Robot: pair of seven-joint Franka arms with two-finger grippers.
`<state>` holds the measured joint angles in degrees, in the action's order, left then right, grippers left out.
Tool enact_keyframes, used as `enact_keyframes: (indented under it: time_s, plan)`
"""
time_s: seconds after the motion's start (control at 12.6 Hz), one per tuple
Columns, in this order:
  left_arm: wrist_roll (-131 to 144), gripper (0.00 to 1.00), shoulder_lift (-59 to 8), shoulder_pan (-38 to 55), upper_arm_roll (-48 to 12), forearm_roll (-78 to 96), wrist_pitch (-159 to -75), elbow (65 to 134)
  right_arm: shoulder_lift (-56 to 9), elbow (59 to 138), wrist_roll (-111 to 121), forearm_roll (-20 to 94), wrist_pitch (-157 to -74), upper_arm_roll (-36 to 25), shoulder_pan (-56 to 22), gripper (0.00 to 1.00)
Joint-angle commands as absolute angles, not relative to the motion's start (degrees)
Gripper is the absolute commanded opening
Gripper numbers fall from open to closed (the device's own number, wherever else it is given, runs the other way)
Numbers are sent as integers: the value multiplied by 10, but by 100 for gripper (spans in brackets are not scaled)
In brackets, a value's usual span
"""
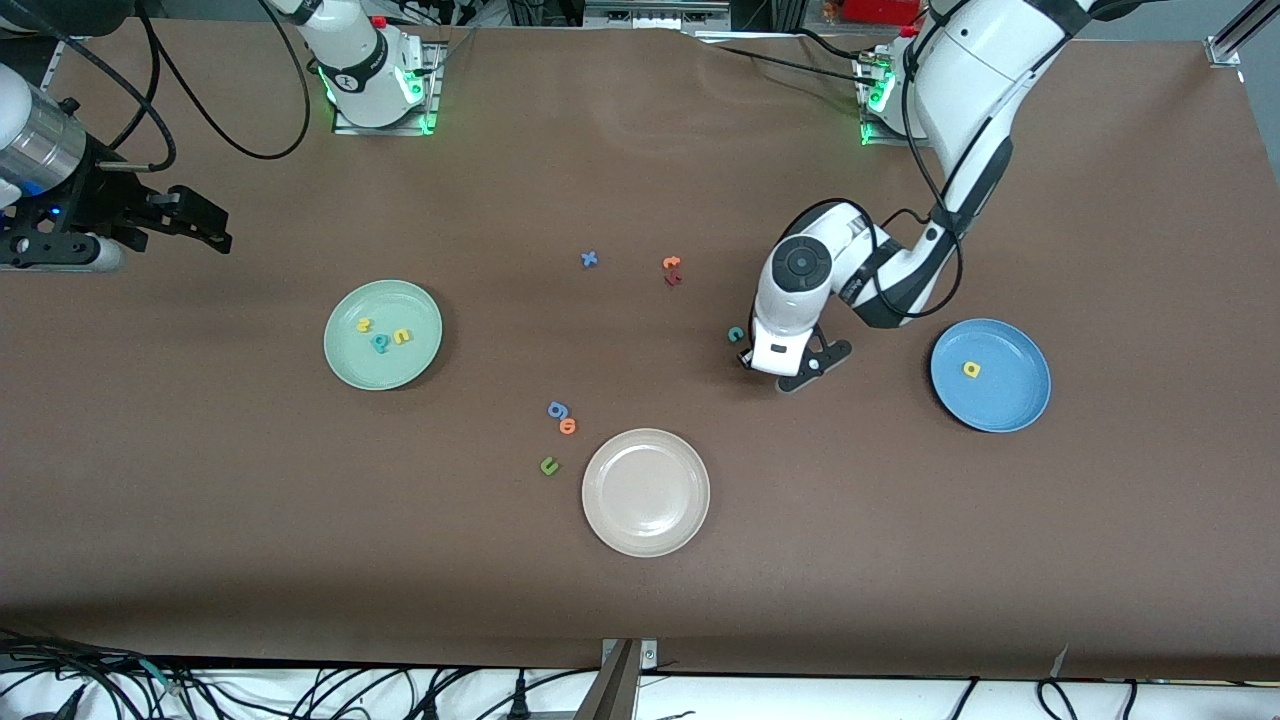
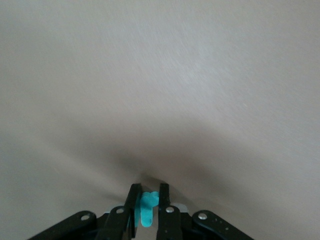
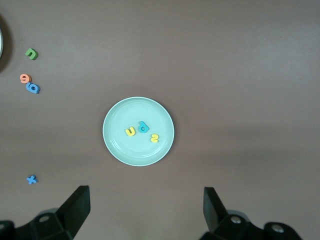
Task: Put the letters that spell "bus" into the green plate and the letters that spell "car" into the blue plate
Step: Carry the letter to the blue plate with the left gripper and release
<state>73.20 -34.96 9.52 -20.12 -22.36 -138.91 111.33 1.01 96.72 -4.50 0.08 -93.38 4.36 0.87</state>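
Observation:
The green plate [image 1: 345,365] holds the yellow "s" [image 1: 364,324], teal "b" [image 1: 381,343] and yellow "u" [image 1: 402,336]. They also show in the right wrist view: plate [image 3: 112,145], "u" [image 3: 130,131], "b" [image 3: 143,127], "s" [image 3: 155,138]. The blue plate [image 1: 1020,400] holds the yellow "a" [image 1: 971,369]. The teal "c" [image 1: 736,334] lies on the table beside my left gripper [image 1: 752,362]. That gripper [image 2: 148,192] is low over the table, shut on the teal "r" [image 2: 147,207]. My right gripper [image 1: 200,225] [image 3: 146,197] waits open and empty at the right arm's end.
A beige-white plate [image 1: 646,535] sits nearest the front camera. Beside it lie a blue "g" [image 1: 557,409], orange "e" [image 1: 568,427] and dark green "u" [image 1: 548,465]. Mid-table lie a blue "x" [image 1: 589,259], orange "t" [image 1: 672,263] and a dark red letter [image 1: 673,279].

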Motion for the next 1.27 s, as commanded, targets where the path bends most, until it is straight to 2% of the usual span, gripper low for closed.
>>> enact_keyframes:
  time_s: [0.0, 0.47, 0.79, 1.19]
  plan:
    - [637, 0, -312, 65, -202, -230, -1363, 1132, 15, 973, -51, -7, -934, 27, -11, 100]
    - [401, 1, -248, 1, -202, -229, -1323, 1164, 21, 978, -53, -2, -952, 26, -14, 100]
    - [231, 4, -212, -53, -193, -224, -1322, 1185, 23, 989, -52, 17, -963, 1, -14, 100]
    - [-21, 7, -187, -56, -116, -124, -1323, 1194, 23, 985, -50, 10, -958, 4, -15, 100]
